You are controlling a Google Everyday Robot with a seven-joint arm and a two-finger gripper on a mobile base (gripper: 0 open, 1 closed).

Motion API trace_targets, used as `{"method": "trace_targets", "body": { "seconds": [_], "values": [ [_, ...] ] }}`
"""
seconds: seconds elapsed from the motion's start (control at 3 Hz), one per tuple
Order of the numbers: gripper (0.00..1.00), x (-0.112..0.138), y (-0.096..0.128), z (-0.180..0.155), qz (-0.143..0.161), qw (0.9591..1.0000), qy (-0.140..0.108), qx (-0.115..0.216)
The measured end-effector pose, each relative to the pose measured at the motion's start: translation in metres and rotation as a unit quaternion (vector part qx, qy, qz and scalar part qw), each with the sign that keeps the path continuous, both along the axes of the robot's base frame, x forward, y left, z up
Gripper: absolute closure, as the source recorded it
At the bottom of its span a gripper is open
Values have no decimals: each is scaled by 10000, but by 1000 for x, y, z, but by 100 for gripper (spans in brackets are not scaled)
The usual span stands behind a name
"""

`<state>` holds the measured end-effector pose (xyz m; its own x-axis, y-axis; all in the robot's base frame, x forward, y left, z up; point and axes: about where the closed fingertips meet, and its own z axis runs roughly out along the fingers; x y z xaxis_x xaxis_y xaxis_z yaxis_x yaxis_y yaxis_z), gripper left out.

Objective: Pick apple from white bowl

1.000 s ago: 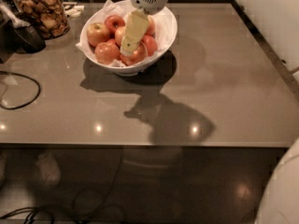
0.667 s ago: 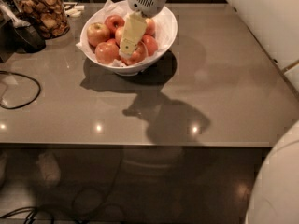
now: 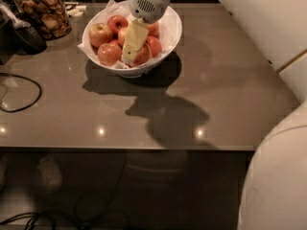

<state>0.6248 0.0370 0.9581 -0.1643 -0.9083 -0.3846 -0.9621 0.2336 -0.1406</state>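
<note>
The white bowl (image 3: pixel 171 28) stands at the back of the grey table, lined with crumpled white paper and holding several red-and-yellow apples. My gripper (image 3: pixel 129 56) comes down from above into the middle of the bowl. Its pale yellow tip sits among the apples, between a red apple (image 3: pixel 108 54) at the front left and another apple (image 3: pixel 143 55) at the front right. A larger apple with yellow streaks (image 3: pixel 100 34) lies at the bowl's left, apart from the gripper. The apples under the gripper are partly hidden.
A glass jar of brown snacks (image 3: pixel 44 11) stands at the back left, with a dark utensil (image 3: pixel 26 35) beside it. A black cable (image 3: pixel 21 92) loops on the table's left. My white arm (image 3: pixel 276 176) fills the right side. The table's front edge (image 3: pixel 124 149) runs across the middle.
The gripper has stayed in the bowl, perhaps a little lower among the apples. The white arm parts at the right have grown larger in view. The apples have not moved.
</note>
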Motion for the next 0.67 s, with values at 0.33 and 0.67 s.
{"method": "trace_targets", "body": {
  "seconds": [0.33,0.67],
  "values": [
    [18,1,1,-7,1,10000,86,-23],
    [19,3,2,-18,-10,9997,215,-62]
  ]
}}
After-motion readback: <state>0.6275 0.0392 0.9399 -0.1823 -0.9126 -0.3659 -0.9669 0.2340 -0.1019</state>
